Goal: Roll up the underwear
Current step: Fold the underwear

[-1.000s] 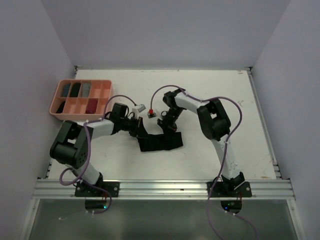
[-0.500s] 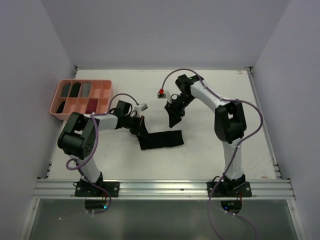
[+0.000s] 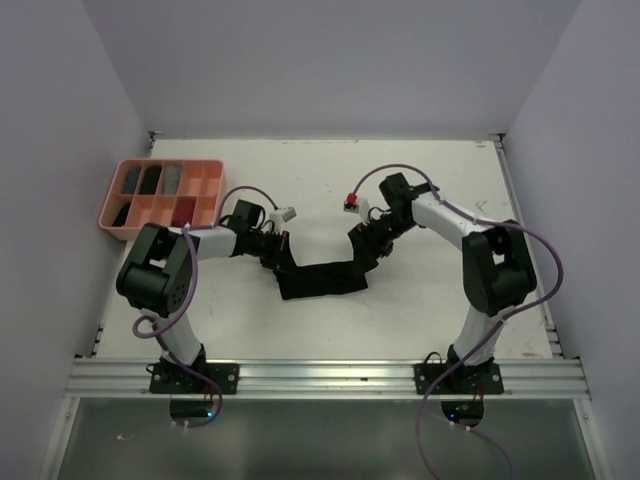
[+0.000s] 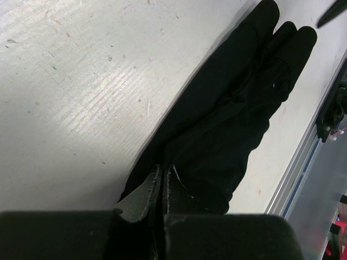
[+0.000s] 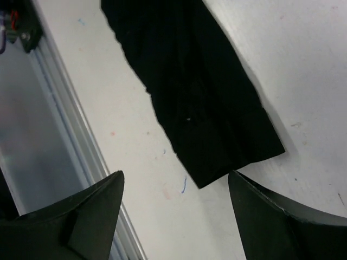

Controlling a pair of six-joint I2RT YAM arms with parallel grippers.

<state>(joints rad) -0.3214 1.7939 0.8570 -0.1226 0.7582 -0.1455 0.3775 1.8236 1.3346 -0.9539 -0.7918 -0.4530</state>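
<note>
The black underwear (image 3: 322, 279) lies as a long folded strip on the white table between my two arms. My left gripper (image 3: 281, 256) is shut on the strip's left end. In the left wrist view the underwear (image 4: 227, 108) runs away from that gripper (image 4: 162, 176) toward the upper right. My right gripper (image 3: 369, 246) stands open just over the strip's right end. In the right wrist view the squared end of the underwear (image 5: 200, 103) lies loose on the table ahead of that gripper (image 5: 175, 176), touching neither finger. No striped garment is in view.
A salmon-pink compartment tray (image 3: 113, 203) stands at the far left, with dark and red rolled items in some cells. An aluminium rail (image 3: 320, 375) runs along the near table edge. White walls close in the left, back and right sides.
My right gripper has opened and let go of the underwear's right end, rising and shifting slightly right. The underwear now lies stretched out flat. My left gripper stays shut on its end.
</note>
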